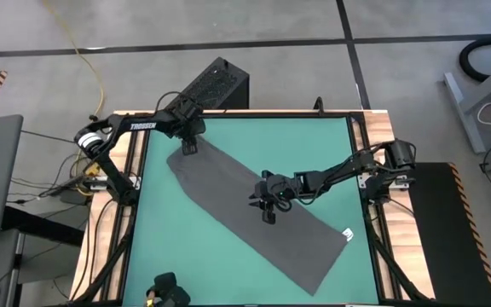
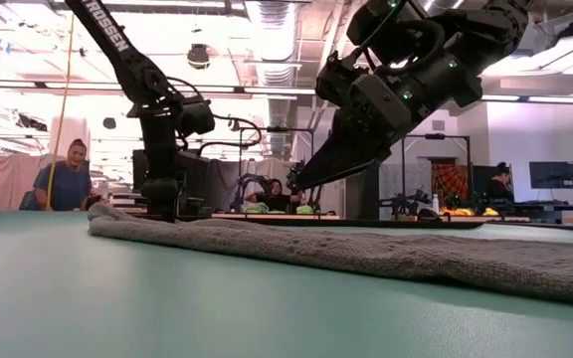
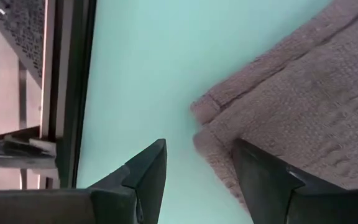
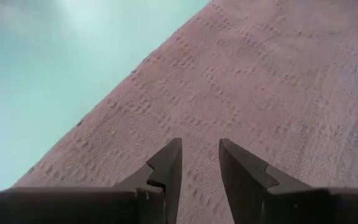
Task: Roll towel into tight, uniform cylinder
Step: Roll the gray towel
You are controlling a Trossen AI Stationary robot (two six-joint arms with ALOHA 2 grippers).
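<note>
Partly hidden under both tools, flat towel [image 1: 262, 213], unrolled.

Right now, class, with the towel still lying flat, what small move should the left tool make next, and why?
Probably lower and close on the towel's corner. The left tool is open with that corner between its fingers, and the towel lies unrolled. The right tool hovers mid-cloth.

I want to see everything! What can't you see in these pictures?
- The towel's white tag: too small to read from above.
- The towel's middle: the right gripper covers it in the high view.
- The towel's far end: cut off by the low view's right edge.
</note>
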